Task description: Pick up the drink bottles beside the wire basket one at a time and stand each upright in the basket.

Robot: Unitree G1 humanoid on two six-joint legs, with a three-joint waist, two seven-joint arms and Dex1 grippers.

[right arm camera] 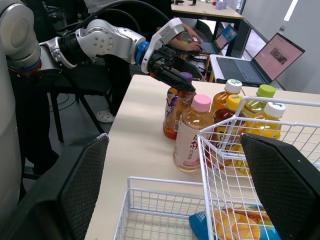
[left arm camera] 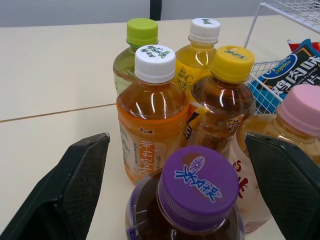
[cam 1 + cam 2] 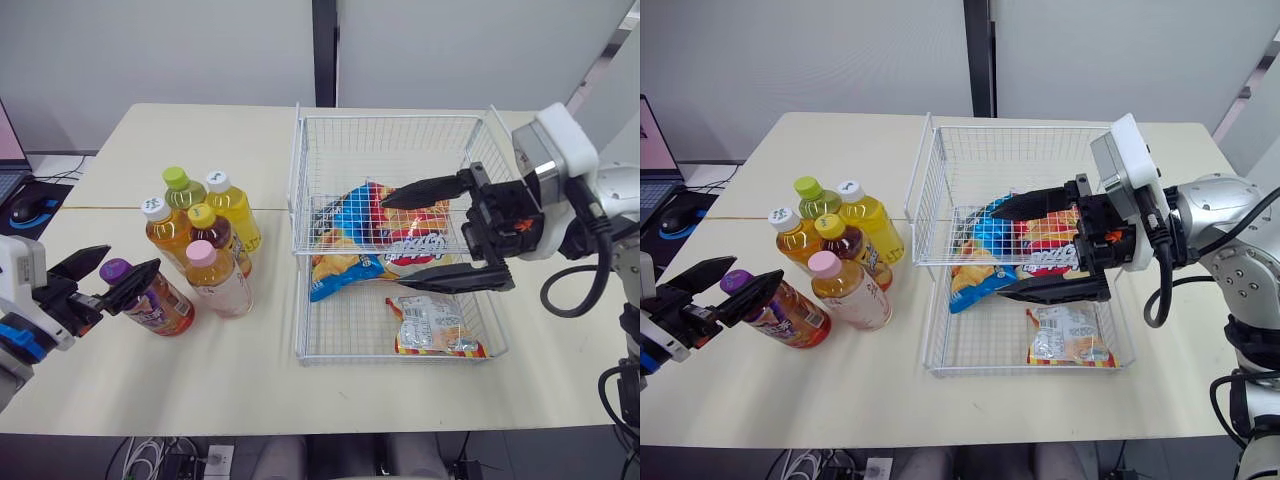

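Several drink bottles stand clustered left of the white wire basket. The nearest has a purple cap and dark tea. My left gripper is open, its fingers on either side of that cap without touching it. Behind it are a pink-capped bottle, a yellow-capped one, a white-capped orange one, a white-capped yellow one and a green-capped one. My right gripper hangs open over the basket, holding nothing.
Inside the basket lie a blue crisp bag, a red one and a small snack packet. A mouse and a laptop sit on a lower desk off the table's left edge. The table's front edge runs well below the bottles.
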